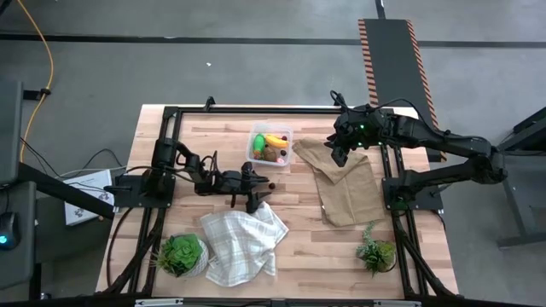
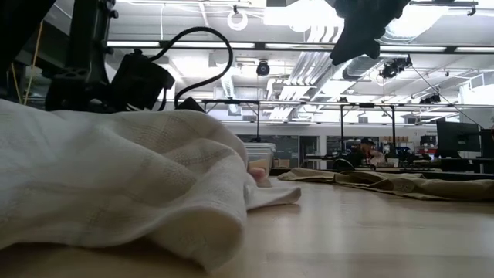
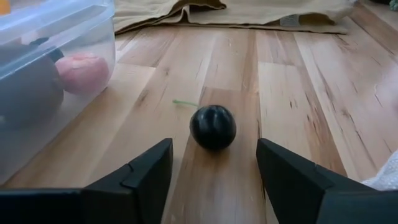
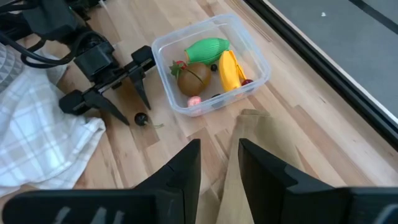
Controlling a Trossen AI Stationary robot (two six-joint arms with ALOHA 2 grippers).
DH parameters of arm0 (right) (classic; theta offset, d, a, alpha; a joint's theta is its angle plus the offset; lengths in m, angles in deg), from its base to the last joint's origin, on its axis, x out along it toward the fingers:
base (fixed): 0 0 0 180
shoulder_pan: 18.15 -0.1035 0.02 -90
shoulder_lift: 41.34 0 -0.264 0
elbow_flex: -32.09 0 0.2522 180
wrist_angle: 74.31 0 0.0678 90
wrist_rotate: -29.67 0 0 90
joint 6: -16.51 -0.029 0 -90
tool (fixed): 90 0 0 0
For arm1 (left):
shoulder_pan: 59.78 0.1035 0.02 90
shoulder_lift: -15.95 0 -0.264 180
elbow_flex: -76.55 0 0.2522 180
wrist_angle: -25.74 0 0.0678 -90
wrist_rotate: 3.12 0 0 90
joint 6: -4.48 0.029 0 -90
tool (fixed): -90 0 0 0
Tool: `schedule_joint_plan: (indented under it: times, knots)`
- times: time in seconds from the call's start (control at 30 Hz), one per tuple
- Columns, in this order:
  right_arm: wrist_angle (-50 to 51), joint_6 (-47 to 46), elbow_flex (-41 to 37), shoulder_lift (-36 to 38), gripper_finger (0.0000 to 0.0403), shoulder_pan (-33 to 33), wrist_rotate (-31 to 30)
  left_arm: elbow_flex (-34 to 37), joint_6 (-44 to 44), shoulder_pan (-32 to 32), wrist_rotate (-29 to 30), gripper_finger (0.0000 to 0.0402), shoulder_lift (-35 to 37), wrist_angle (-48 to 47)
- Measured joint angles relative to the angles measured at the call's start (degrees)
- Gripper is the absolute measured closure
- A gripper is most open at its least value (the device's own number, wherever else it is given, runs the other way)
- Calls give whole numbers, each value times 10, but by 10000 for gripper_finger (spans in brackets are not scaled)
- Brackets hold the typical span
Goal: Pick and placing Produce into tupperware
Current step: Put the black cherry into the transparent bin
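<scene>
Left wrist view gives us the left hand (image 3: 213, 171) low over the pale wooden plank surface (image 3: 292, 93), its two dark fingers (image 3: 140, 174) spread apart with nothing between them. Just ahead of the fingertips, in line with the gap, we see a small round dark berry with a thin green stem (image 3: 213, 126) lying on the wood, untouched. Beside that hand, close to one finger, stands the small clear square plastic container with rounded corners (image 3: 37, 37), and through its wall we make out a pink piece (image 3: 82, 71).

From the right wrist view we find the same container (image 4: 264, 68) holding a green pod-shaped piece (image 4: 207, 49), a yellow toy banana (image 4: 230, 70), a brown kiwi-like oval (image 4: 193, 77) and tiny red and dark berries. The right hand (image 4: 219, 163) hovers above a tan cloth (image 4: 261, 143), well away from the container, its fingers a narrow gap apart and gripping nothing. A white checked cloth (image 1: 243, 243) lies beside the left hand.
</scene>
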Motion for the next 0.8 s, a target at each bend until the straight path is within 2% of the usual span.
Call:
schedule_joint_plan:
  times: [0.8]
  knots:
    - [20,2,0,0,304,-1,0,-43,6,4,11,186,0,-49]
